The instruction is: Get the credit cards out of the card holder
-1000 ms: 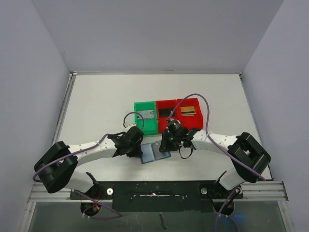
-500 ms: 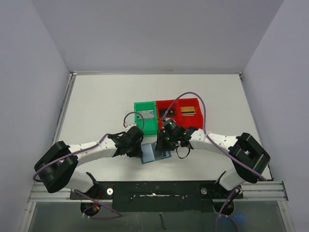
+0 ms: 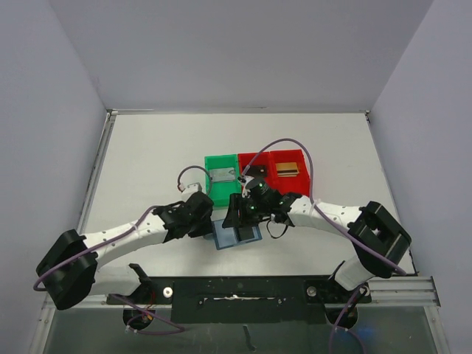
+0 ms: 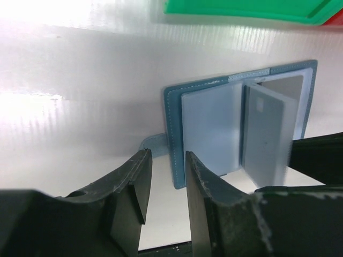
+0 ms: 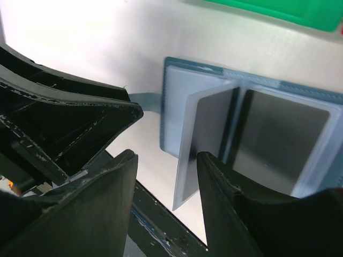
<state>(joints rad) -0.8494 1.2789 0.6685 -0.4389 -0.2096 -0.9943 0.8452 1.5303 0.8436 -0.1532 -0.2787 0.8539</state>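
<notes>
card holder (image 3: 236, 237) lies open on white table (image 3: 147, 162) between grey walls (image 3: 236, 51).

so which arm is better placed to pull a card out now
Right, probably. The right gripper hangs open over the card holder, with the upright leaf in line with its gap. The left gripper sits open off the holder's edge, better suited to bracing.

Saw right gripper (image 3: 237, 214) slide left from card holder's (image 3: 237, 236) right edge to above its middle, jaws spreading wider. Clear inner leaf (image 5: 206, 139), flat a second ago, lifted and stood on edge at fold. Left gripper (image 3: 200, 220) backed off slightly leftward, jaws parted a little; left elbow (image 3: 65, 267) swung out toward left wall
</notes>
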